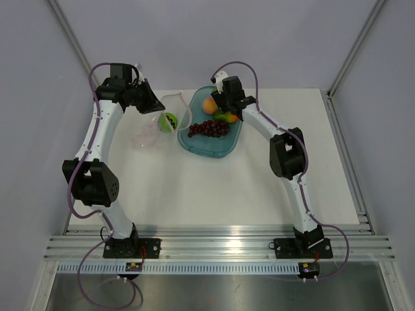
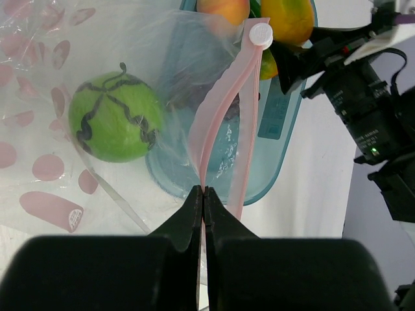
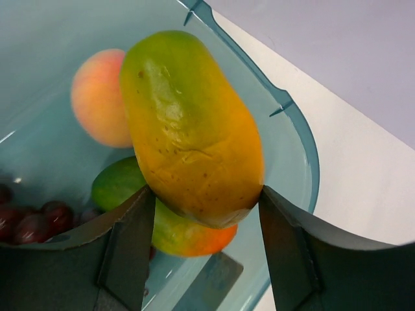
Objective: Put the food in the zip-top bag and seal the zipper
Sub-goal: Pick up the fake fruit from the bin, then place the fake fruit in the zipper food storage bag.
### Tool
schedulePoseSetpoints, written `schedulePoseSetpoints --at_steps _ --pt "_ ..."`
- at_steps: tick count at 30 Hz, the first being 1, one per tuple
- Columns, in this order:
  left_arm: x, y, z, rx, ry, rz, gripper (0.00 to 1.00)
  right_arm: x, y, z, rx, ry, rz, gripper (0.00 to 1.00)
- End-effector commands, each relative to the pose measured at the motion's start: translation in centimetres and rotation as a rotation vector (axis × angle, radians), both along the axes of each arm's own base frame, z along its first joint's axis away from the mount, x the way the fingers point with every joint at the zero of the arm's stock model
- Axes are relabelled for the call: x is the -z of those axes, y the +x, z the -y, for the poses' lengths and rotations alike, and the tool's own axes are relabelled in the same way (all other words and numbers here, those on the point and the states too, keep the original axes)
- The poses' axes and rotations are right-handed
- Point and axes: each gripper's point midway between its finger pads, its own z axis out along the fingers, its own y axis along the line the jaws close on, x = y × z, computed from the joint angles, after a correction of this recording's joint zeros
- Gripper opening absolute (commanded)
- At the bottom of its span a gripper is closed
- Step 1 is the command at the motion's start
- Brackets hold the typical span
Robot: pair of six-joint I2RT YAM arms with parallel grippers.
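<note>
My left gripper (image 2: 204, 192) is shut on the pink zipper (image 2: 220, 103) strip of the zip-top bag (image 2: 39, 78) and holds its mouth up beside the teal tray (image 2: 279, 129). A green round fruit (image 2: 115, 117) lies inside the bag, seen through the plastic. Over the tray, my right gripper (image 3: 206, 191) is closed around an orange-green mango (image 3: 191, 123), with both fingers touching its sides. Under it lie a second mango (image 3: 168, 227), a peach (image 3: 97, 97) and dark grapes (image 3: 32, 220). From above, the bag (image 1: 150, 133) sits left of the tray (image 1: 201, 150).
The zipper's white slider (image 2: 262, 34) sits at the strip's far end, near the tray's rim. My right arm's black wrist (image 2: 363, 97) hangs close to the right of the bag's mouth. The tray stands at the back middle of the white table (image 1: 259, 188).
</note>
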Motion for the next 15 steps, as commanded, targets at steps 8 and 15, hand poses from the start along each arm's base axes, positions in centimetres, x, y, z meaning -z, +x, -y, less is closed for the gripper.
schedulePoseSetpoints --at_steps 8,15 --pt "-2.3 1.5 0.4 0.020 -0.024 0.101 0.00 -12.6 -8.6 -2.6 -0.094 0.284 -0.013 0.50" --pt "-1.9 1.4 0.5 0.034 -0.022 0.100 0.00 -17.7 -15.8 -8.6 -0.236 0.433 -0.084 0.50"
